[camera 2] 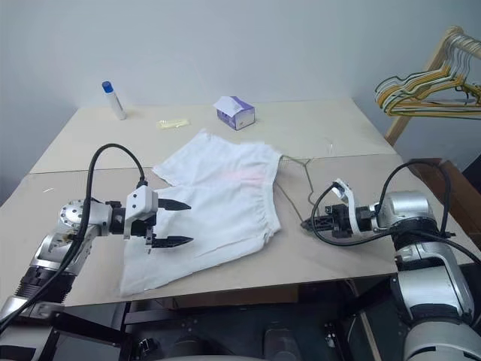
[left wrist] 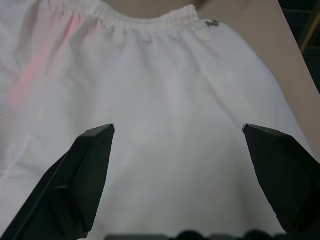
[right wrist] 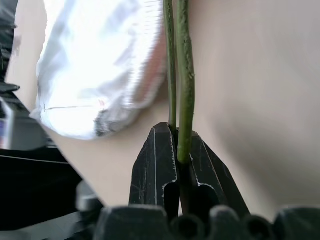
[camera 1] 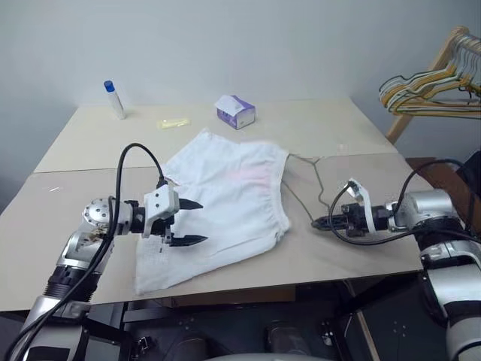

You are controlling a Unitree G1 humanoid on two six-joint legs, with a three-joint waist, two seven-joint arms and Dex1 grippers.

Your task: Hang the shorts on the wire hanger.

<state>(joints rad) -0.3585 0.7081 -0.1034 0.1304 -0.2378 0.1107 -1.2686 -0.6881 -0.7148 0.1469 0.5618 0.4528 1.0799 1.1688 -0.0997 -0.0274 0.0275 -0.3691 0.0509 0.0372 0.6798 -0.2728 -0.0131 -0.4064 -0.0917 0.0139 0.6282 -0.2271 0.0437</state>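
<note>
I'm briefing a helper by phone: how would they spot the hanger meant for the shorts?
On the beige table, look just right of the white shorts. The wire hanger lies there, clamped in the right gripper: one thin olive-green wire, unlike the yellow and white bunch of hangers hanging beyond the table.

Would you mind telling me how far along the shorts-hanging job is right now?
Done: the right claw is shut on the wire hanger, which lies on the table running under the shorts. In hand: the left claw hovers open over the shorts, not gripping them. Left: the shorts lie flat on the table and are not yet hung on the hanger.
</note>
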